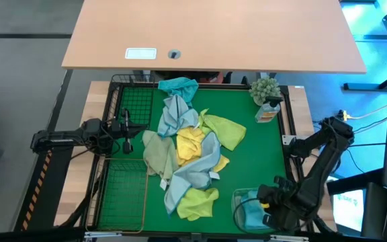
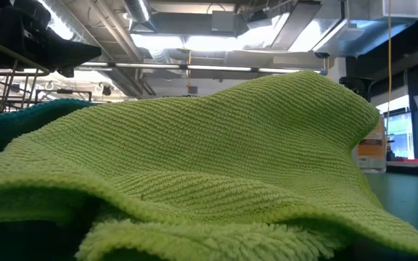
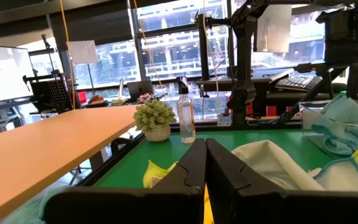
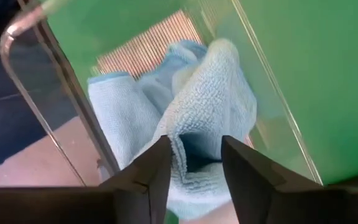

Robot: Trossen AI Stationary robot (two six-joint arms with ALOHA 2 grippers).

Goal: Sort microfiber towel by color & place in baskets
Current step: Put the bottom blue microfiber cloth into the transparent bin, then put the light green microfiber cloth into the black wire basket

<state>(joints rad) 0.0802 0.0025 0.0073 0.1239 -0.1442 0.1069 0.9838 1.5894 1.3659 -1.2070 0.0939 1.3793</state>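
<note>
A heap of microfiber towels (image 1: 190,151) in light blue, yellow, green, sage and teal lies on the middle of the green mat. A light blue towel (image 4: 197,106) lies bunched in the clear plastic tub (image 1: 242,202) at the near right. My right gripper (image 4: 194,162) hangs open over it, pointing down, with a raised fold between its fingers. My left gripper (image 3: 205,162) is shut and held level at the table's left, above the black wire basket (image 1: 134,101). The tan wire basket (image 1: 123,195) stands at the near left. My right gripper has its two fingers on either side of a raised fold (image 4: 194,146) of the light blue towel, coming from above. I cannot tell whether they touch it. The towel rests in the tub.
A small potted plant (image 1: 266,91) and a spray bottle (image 1: 267,111) stand at the far right corner of the mat. A wooden desk (image 1: 213,33) lies beyond the far edge. In the low view a green towel (image 2: 209,159) fills the picture.
</note>
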